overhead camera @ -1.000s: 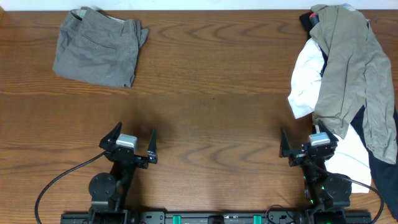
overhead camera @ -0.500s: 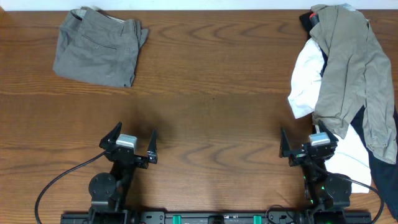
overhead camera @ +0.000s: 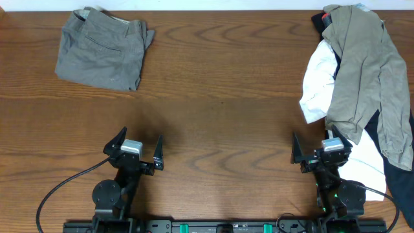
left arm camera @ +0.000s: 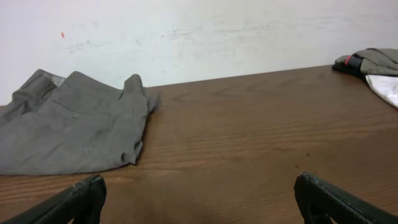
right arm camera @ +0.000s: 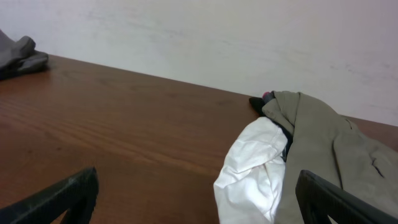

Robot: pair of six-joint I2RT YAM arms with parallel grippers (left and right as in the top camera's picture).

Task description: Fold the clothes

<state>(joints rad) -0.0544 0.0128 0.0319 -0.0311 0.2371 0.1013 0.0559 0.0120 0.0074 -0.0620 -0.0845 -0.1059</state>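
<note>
The clothes, a pair of light khaki-olive shorts [overhead camera: 365, 71], lie unfolded and draped over a pile at the table's right side. In the right wrist view the shorts [right arm camera: 339, 155] lie ahead to the right. My right gripper [overhead camera: 321, 141] stands open at the pile's near left edge, with nothing between its fingers [right arm camera: 196, 199]. Far to the left, near the front edge, my left gripper [overhead camera: 141, 134] is also open and empty over bare wood [left arm camera: 199, 199].
Darker grey-brown shorts [overhead camera: 100, 48] lie folded at the far left corner [left arm camera: 68, 124]. Under the khaki shorts sit a white T-shirt [overhead camera: 318, 84] and a black garment [overhead camera: 400, 188]. The wooden table [overhead camera: 220, 84] ends at a white wall behind.
</note>
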